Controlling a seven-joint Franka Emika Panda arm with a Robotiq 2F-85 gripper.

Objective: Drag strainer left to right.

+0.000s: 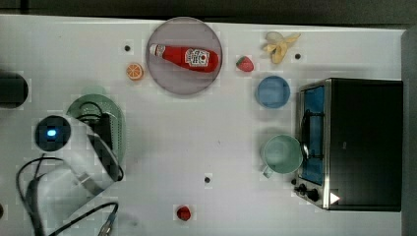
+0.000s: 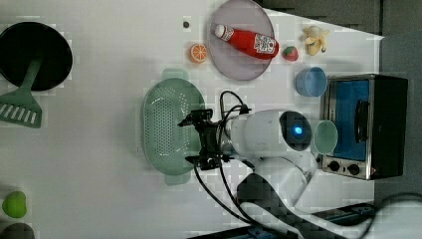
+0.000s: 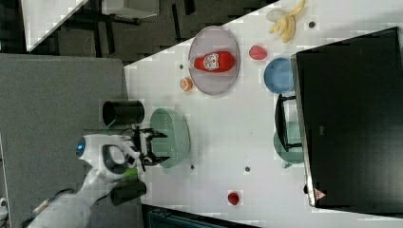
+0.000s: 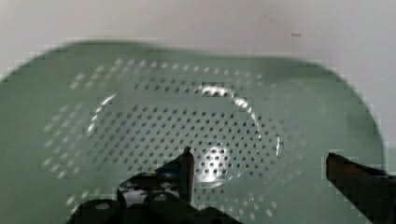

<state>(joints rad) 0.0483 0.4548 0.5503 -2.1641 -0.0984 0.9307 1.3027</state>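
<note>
The strainer [image 2: 164, 124] is a pale mint-green perforated basin with small tab handles, lying on the white table at the top view's left [image 1: 81, 107]. My gripper [image 2: 193, 140] hangs over the strainer's rim on the side toward the arm, and it is open. In the wrist view its two dark fingertips [image 4: 187, 161] stand wide apart above the holed bottom of the strainer [image 4: 154, 121], with nothing between them. I cannot tell whether they touch the plastic. In the right view the gripper [image 3: 153, 145] sits at the strainer's [image 3: 175, 133] left edge.
A mint mug [image 1: 281, 153] and a blue bowl [image 1: 273, 92] stand beside the toaster oven [image 1: 359, 142] at the top view's right. A plate [image 1: 169, 76] holds a ketchup bottle [image 1: 186, 56]. An orange slice [image 1: 134, 71], strawberry [image 1: 245, 63], banana [image 1: 280, 45] and small red fruit [image 1: 183, 213] lie around.
</note>
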